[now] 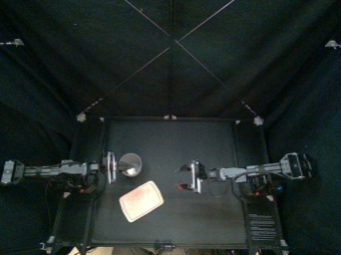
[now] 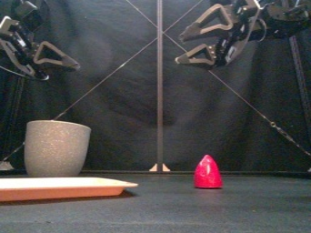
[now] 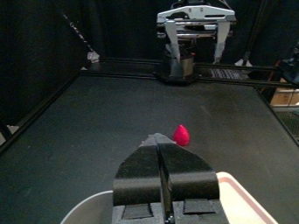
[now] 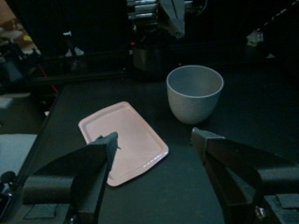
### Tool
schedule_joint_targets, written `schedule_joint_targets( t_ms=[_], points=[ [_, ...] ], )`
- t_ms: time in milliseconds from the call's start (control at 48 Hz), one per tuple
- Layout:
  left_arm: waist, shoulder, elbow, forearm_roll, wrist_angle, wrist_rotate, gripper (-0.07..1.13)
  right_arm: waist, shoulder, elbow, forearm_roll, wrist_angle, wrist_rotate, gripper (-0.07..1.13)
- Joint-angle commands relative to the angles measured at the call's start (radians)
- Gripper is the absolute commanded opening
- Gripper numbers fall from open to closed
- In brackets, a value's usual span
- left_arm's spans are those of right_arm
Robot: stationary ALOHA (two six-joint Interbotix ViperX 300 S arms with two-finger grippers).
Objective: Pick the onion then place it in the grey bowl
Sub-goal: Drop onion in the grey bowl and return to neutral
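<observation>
I see the small red toy onion with the pointed top (image 2: 208, 171) standing upright on the bare black bench (image 2: 261, 205), right of centre, with nothing touching it. From above, it sits just in front of the right end effector (image 1: 197, 175) and beside the right edge of the flat pink rectangular tray (image 1: 143, 201); I read a small gap between onion and tray.

The tall grey speckled cup (image 2: 57, 147) stands upright at the left, behind the tray and well apart from the onion. I cannot see inside it from the level camera; the right wrist camera shows its inside pale and empty.

The left end effector (image 3: 163, 150) has its jaws pressed together with nothing between them. It hangs high above the bench just beside the cup, pointing across toward the onion.

The right end effector is spread wide and holds nothing. It is raised well above the bench, and its wrist camera looks down over the tray and the cup.
</observation>
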Motion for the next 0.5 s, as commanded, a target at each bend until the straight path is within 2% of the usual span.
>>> schedule_joint_targets(
  t_ms=[21, 188, 500],
  points=[
    [0.003, 0.003, -0.014, 0.003, -0.008, 0.002, -0.01, 0.000, -0.058, 0.032, 0.003, -0.080, -0.002, 1.00],
    [0.002, 0.003, -0.012, 0.003, -0.008, 0.002, -0.01, 0.000, -0.089, 0.081, -0.003, -0.152, -0.002, 1.00],
    [0.003, 0.003, -0.012, -0.002, -0.020, -0.002, -0.01, 0.000, -0.089, 0.095, -0.003, -0.160, -0.002, 1.00]
  ],
)
